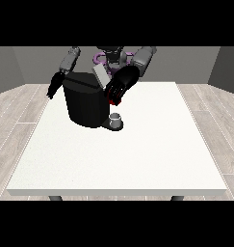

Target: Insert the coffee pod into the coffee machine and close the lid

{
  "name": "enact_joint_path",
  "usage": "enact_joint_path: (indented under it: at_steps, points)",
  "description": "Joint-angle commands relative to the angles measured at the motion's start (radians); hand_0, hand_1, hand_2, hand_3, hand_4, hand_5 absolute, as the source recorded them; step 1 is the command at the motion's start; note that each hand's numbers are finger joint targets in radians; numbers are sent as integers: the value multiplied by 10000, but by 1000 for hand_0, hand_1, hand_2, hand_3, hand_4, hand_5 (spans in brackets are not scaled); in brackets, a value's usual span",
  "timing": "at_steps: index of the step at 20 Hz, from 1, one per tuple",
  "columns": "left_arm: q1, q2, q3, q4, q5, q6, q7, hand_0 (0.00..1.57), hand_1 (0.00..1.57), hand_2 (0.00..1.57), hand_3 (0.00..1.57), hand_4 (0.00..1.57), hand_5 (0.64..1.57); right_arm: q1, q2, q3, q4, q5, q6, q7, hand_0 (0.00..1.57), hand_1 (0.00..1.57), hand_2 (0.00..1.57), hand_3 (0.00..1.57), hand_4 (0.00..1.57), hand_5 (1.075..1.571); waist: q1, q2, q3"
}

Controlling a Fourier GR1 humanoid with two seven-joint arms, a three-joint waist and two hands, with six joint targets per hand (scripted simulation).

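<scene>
The black coffee machine (85,103) stands on the far left part of the white table (137,154). Its grey lid (100,75) is tilted up above the top. The hand at the view's right (120,86) hovers at the machine's upper right corner, just beside the raised lid, and a red thing at the machine (113,102) shows right under it. A small grey thing (116,117) sits on the machine's low front base. The hand at the view's left (54,86) hangs beside the machine's left side with relaxed fingers, holding nothing.
The robot's torso (111,57) is right behind the machine. White tabletop stretches from the machine to the near edge (118,192) and to the right edge. Wooden floor surrounds the table.
</scene>
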Motion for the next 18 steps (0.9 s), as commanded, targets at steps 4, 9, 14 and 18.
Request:
enact_joint_path:
  at_steps: [4, 9, 14, 18]
  points:
    - [84, -147, -14, 175, -55, -377, 247, 0, 0, 362, 253, 0, 1571, 320, 144, -41, 403, -124, 41, -442, 0, 0, 0, 0, 0, 1571, 322, -361, -26]
    - [1098, -504, 89, 198, 119, -251, 234, 0, 0, 0, 60, 0, 1571, 1214, 108, -100, 426, -198, 103, -296, 0, 0, 0, 0, 0, 1571, 817, -1500, -31]
    - [2704, -2004, -350, -122, 167, -78, 424, 0, 0, 85, 0, 0, 1571, 2545, 333, -99, 858, -381, 206, -840, 0, 0, 0, 0, 0, 1571, 1579, -3105, -30]
    - [3019, -3040, 1278, -252, 2295, -483, -49, 0, 0, 151, 0, 0, 1571, 2782, 68, -529, 1126, -560, 188, -963, 0, 0, 0, 0, 0, 1571, 2262, -3982, -51]
